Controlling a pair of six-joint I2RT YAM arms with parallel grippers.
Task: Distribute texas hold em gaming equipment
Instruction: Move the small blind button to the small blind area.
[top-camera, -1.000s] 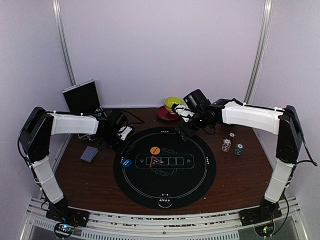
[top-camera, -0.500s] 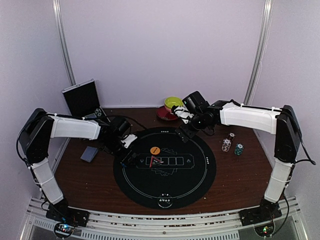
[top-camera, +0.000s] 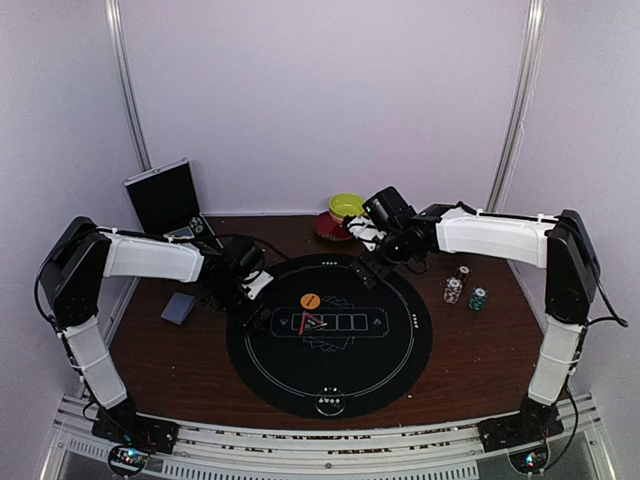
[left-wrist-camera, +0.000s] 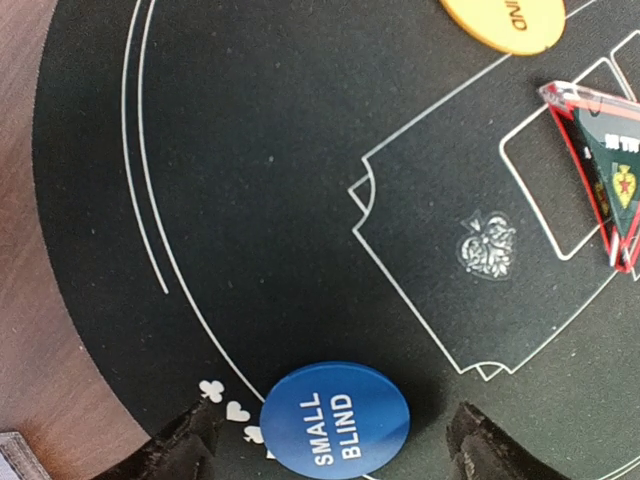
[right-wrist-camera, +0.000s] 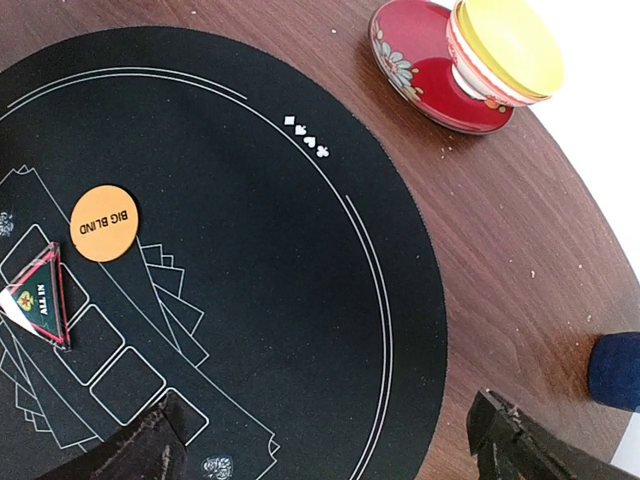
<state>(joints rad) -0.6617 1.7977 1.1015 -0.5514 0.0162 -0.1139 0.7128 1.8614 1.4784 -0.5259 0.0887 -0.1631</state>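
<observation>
Left gripper (left-wrist-camera: 335, 452): low over the black mat (left-wrist-camera: 250, 200), jaws parted, straddling the blue SMALL BLIND disc (left-wrist-camera: 335, 420). Lying flat between the jaws, right by the fingertips, with a sliver of bare mat on each side; no contact visible, so gripping nothing. Further ahead of those fingertips, well apart: the orange BIG BLIND disc (left-wrist-camera: 505, 18) and, near it, the red-edged triangular ALL IN marker (left-wrist-camera: 600, 170), both flat on the mat. Off to this gripper's left in the overhead view, on the bare wooden table (top-camera: 170, 370): a grey-blue deck of cards (top-camera: 179, 307), near but not touching.

Right gripper (right-wrist-camera: 335, 445): jaws spread wide, holding nothing, only mat and bare wood between them, poised at the mat's far rim. Ahead of its fingertips in the wrist view and toward one side, well apart: the same orange disc, with the ALL IN marker beside it. Toward the other side, off the mat: a yellow-green bowl (right-wrist-camera: 505, 45) sitting on a red saucer (right-wrist-camera: 420, 75), and a dark blue mug (right-wrist-camera: 615, 372) at the frame's edge, close to one fingertip. To this gripper's right in the overhead view, well apart on the bare wood: poker chips (top-camera: 453, 290), white-and-red and green, in small piles side by side just off the mat's rim
</observation>
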